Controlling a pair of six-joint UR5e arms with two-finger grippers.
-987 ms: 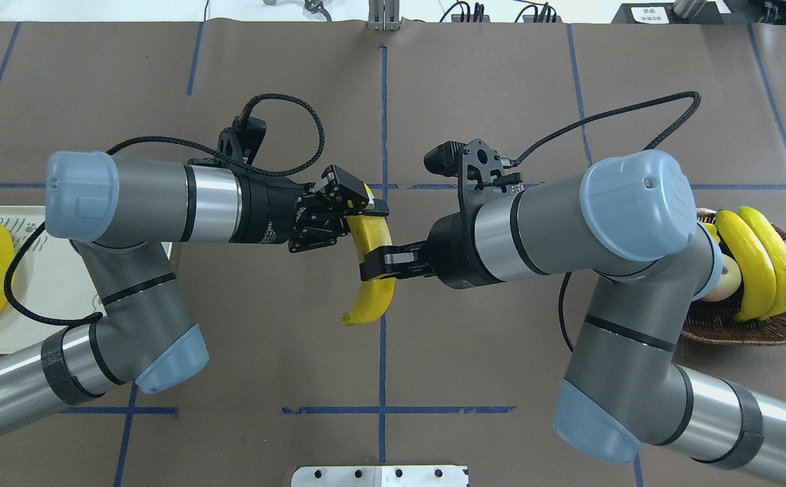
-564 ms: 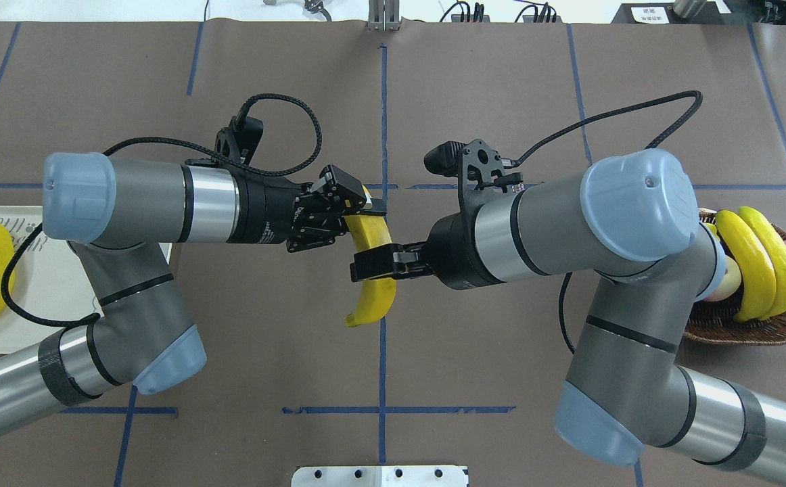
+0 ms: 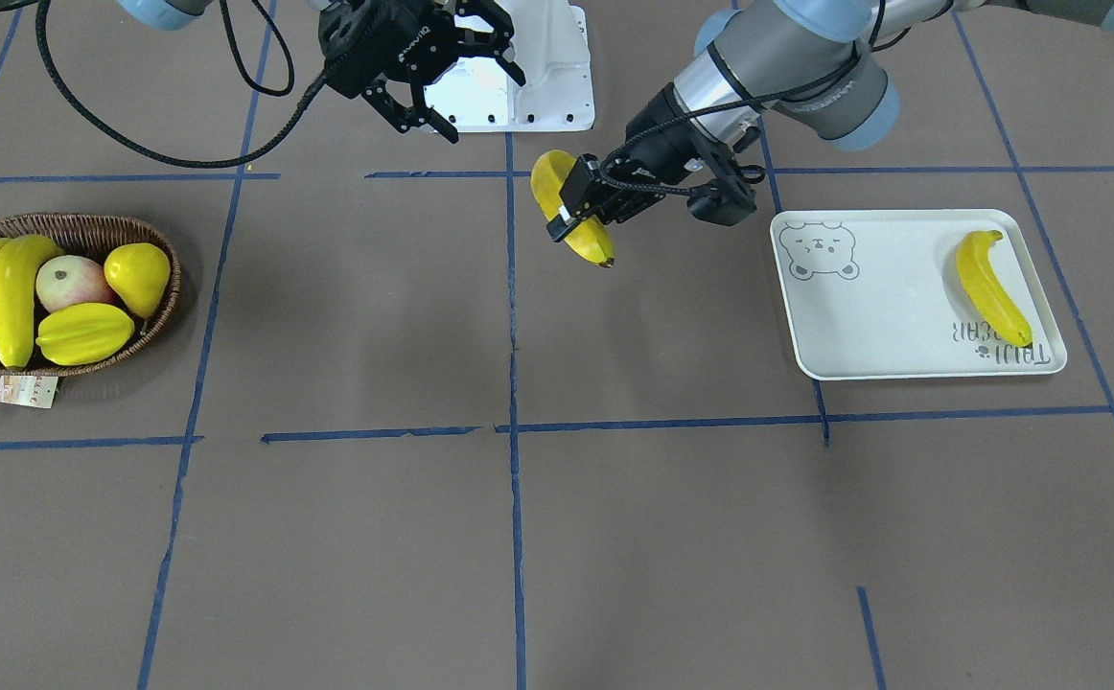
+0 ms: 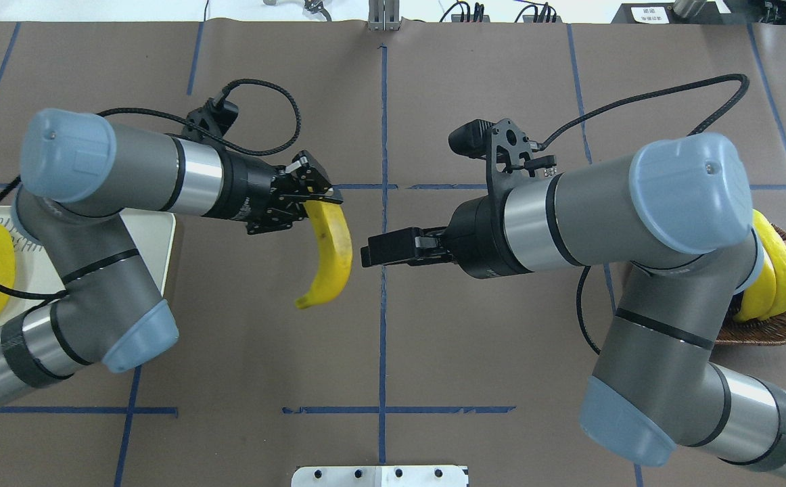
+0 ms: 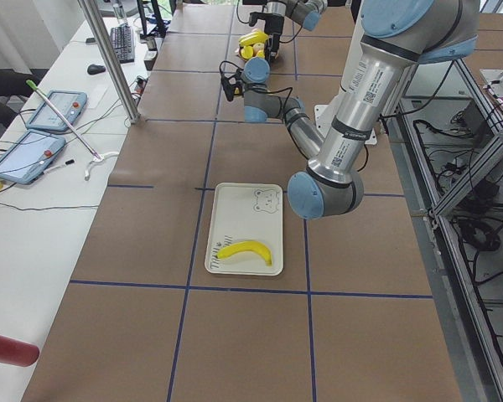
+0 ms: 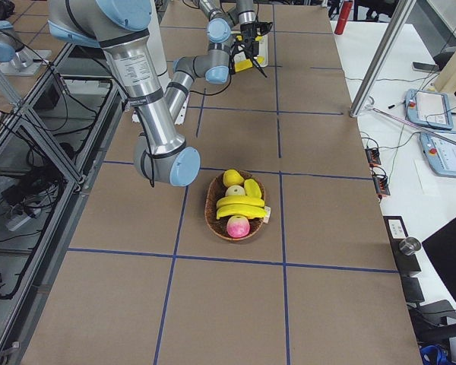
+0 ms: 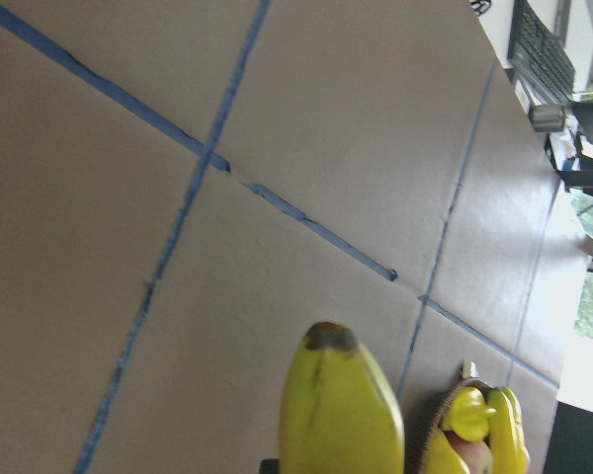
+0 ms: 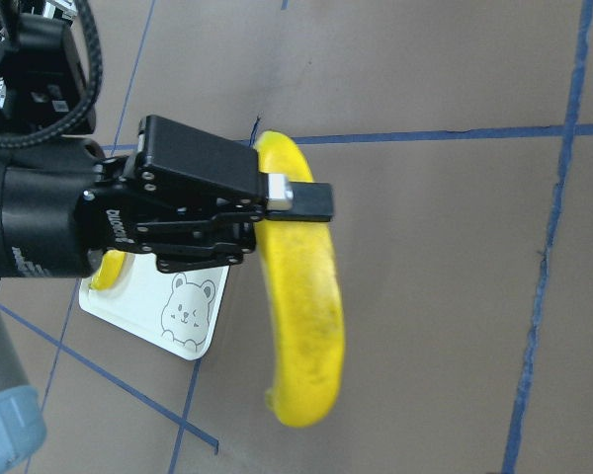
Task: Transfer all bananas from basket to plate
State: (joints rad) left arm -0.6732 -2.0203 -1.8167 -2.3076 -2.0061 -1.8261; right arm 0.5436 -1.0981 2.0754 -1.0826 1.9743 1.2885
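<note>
My left gripper (image 4: pixel 329 201) is shut on the top end of a yellow banana (image 4: pixel 334 253) that hangs above the table left of centre; the front view shows the same gripper (image 3: pixel 571 206) and banana (image 3: pixel 593 241). My right gripper (image 4: pixel 367 253) stands open and empty just right of that banana, clear of it, and its fingers are spread in the front view (image 3: pixel 480 101). A second banana (image 3: pixel 993 286) lies on the white plate (image 3: pixel 902 316). Two bananas (image 3: pixel 1 297) rest in the wicker basket (image 3: pixel 68 222).
The basket also holds an apple (image 3: pixel 66 281), a pear (image 3: pixel 138 274) and a starfruit (image 3: pixel 84 333). A white mounting plate (image 3: pixel 538 57) sits at the robot's base. Blue tape lines cross the brown table cover.
My right gripper has let go of the banana and drawn back to the right. My left arm has carried the banana left, toward the plate's side.
</note>
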